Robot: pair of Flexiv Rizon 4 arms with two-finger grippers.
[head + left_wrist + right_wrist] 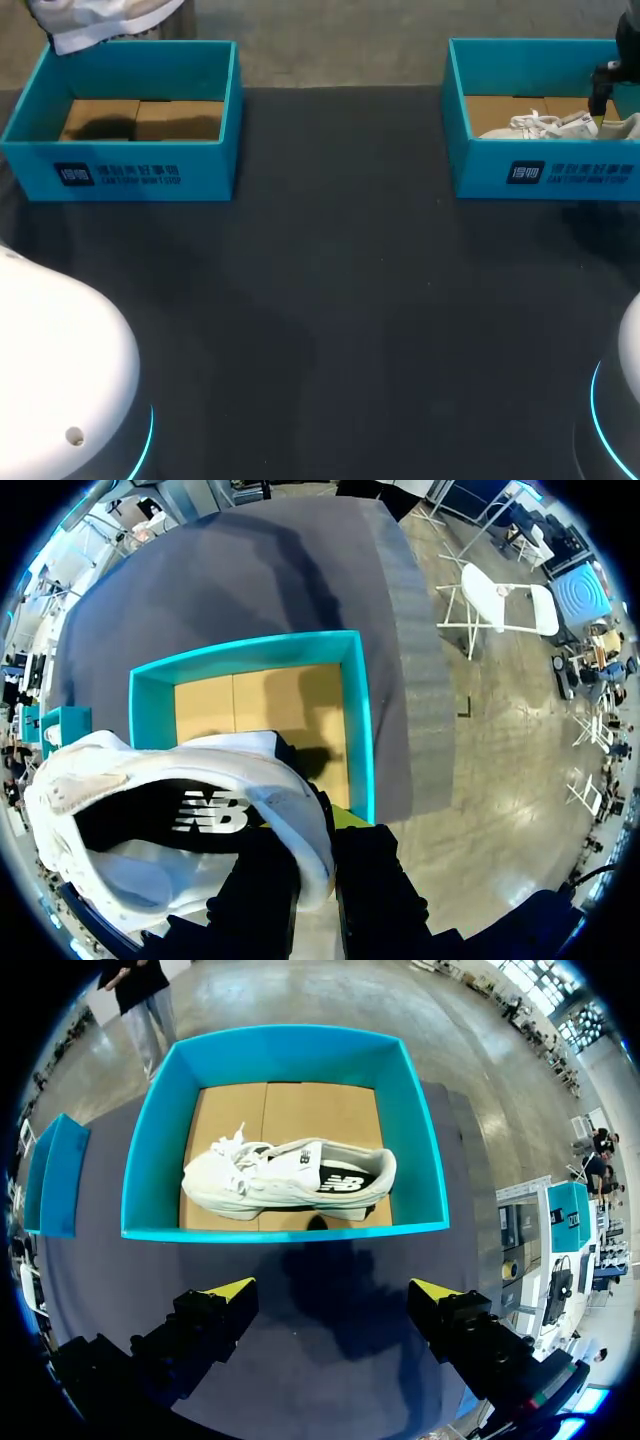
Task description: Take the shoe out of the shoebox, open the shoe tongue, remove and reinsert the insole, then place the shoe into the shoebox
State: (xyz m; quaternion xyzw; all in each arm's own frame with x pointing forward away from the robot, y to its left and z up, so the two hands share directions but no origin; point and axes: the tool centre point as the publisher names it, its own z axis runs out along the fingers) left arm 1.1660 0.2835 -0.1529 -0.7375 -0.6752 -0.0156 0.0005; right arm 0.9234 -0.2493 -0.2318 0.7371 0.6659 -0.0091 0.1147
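My left gripper [318, 825] is shut on the rim of a white shoe [150, 820] and holds it in the air over the empty left teal shoebox [355, 720]. In the head view this shoe [100, 20] shows only partly, at the far edge above the left shoebox [130, 165]. A second white shoe [290, 1178] lies sole down in the right teal shoebox [280, 1230], laces towards the left box. My right gripper [333, 1290] hangs open above the table, just short of that box's near wall. From the head view, the right gripper [603, 95] is over the right shoebox [545, 175].
Both boxes stand at the table's far edge, with a wide stretch of dark table [330, 300] between and in front of them. The white bases of my arms [50, 380] fill the near corners.
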